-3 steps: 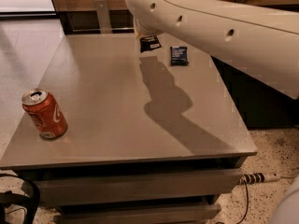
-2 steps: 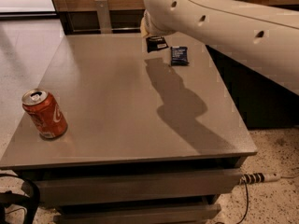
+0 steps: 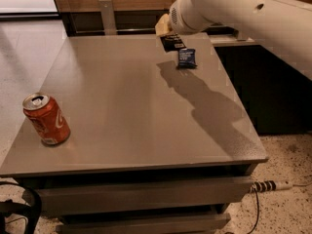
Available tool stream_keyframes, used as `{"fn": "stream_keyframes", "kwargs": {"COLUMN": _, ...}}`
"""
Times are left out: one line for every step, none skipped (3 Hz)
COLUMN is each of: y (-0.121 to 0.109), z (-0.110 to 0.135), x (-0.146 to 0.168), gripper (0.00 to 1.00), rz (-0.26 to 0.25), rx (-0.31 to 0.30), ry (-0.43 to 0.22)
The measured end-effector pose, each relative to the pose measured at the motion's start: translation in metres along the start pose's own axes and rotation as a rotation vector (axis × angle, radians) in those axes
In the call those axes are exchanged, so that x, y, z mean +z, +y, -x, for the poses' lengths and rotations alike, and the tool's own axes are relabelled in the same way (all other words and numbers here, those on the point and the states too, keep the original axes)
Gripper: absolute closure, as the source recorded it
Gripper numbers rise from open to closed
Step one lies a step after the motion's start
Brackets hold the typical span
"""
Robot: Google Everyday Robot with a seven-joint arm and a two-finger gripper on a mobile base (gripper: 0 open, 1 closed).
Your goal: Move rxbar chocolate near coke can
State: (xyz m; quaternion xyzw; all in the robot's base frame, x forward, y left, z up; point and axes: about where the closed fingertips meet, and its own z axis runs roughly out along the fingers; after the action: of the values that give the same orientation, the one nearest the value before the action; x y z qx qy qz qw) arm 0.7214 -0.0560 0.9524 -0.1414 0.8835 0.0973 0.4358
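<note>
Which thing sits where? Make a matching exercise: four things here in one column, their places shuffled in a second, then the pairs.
Things
1. coke can
2. rxbar chocolate
3. blue-wrapped bar
4. gripper

Places
A. hovering over the far edge of the table
B. held in the gripper
C. standing at the near left side
D. lying just in front of the rxbar chocolate

Pairs: 1-C, 2-B, 3-D, 4-A

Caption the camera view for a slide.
Gripper holding the rxbar chocolate over the far edge of the table; coke can front left.
</note>
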Motion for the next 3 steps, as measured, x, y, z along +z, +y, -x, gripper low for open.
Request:
{"fn": "stream_keyframes", "kwargs": {"y": 0.0058, "z": 0.0016, "x": -0.0032, "gripper": 1.0, "rz": 0.035, "rx": -0.052, "ry": -0.003}}
{"fn": "stream_keyframes", "kwargs": {"y": 0.0057, "z": 0.0015, "x": -0.003, "gripper": 1.0, "rz": 0.033, "rx": -0.056, "ry": -0.003}}
{"fn": "stream_keyframes", "kwargs": {"y": 0.0115, "z": -0.005, "x": -0.0128, "gripper": 1.0, "rz": 0.076, "rx": -0.06, "ry": -0.032}}
